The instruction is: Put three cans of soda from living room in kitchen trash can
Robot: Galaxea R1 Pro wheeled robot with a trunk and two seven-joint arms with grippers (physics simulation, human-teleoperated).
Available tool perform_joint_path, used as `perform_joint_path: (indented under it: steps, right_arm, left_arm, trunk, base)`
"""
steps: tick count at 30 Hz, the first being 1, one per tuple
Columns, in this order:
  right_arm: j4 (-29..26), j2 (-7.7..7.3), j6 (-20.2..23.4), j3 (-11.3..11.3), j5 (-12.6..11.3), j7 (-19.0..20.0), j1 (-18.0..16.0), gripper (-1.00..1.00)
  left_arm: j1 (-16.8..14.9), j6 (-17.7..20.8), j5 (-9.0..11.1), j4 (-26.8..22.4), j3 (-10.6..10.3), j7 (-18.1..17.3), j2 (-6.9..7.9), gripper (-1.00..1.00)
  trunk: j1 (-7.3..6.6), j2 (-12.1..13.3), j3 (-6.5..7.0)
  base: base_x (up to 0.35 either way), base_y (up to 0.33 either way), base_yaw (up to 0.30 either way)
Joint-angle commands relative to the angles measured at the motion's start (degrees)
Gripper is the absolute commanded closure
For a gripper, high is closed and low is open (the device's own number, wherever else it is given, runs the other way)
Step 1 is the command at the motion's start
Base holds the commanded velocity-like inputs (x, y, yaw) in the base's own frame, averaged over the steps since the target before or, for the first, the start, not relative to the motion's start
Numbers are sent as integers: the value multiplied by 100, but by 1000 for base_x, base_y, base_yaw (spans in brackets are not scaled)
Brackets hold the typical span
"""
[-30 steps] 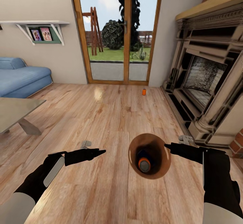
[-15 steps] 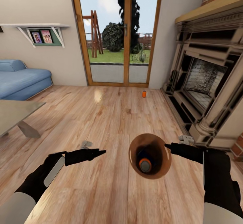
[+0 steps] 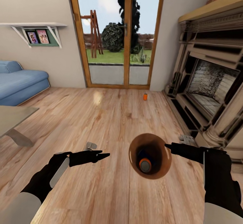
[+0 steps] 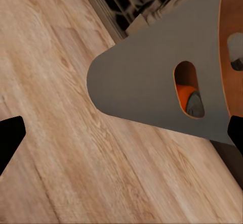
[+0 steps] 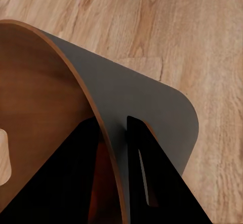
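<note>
Grey outside and wood-brown within, the trash can [image 3: 150, 156] hangs above the light wood floor [image 3: 111, 116], its mouth turned up toward our head camera and its long axis running down and away from us. Inside it we see an orange soda can [image 3: 144, 163] with its silver top facing us (a dark blue shape lies just behind it, too shadowed for us to name). In the left wrist view the same orange can shows through the slot handle [image 4: 188, 88]. A second orange can [image 3: 145, 96] stands upright on the floor, well apart, near the glass doors [image 3: 116, 35] and the fireplace [image 3: 209, 82].

Our right end effector [image 3: 167, 146] is clenched on the bin's rim, one finger [image 5: 76, 178] inside the wall and one outside. Our left end effector [image 3: 104, 155] holds nothing, its dark tips spread wide apart in its wrist view.
</note>
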Motion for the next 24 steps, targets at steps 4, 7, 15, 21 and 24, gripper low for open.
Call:
perform_joint_path:
  steps: [4,7,15,21,24]
  right_arm:
    - [-3,-48,77,2,-161,63,-2,100]
    - [-3,-68,77,2,-159,83,-2,100]
    - [-3,-63,77,1,-161,93,-2,100]
    - [-3,-67,77,-3,-157,88,-2,100]
    - [-3,-73,77,-6,-157,89,-2,100]
  left_arm:
    - [3,0,0,1,0,0,0,-100]
    - [4,0,0,1,0,0,0,-100]
    - [3,0,12,1,0,3,-8,-100]
    - [1,0,17,53,3,8,-9,-100]
    - [-2,-6,-3,190,7,9,-15,-100]
  trunk:
    - [-1,0,1]
    - [-1,0,1]
    - [-1,0,1]
    - [-1,0,1]
    - [-1,0,1]
  base:
    - [339,0,0]
    - [339,0,0]
    - [339,0,0]
    - [339,0,0]
    - [339,0,0]
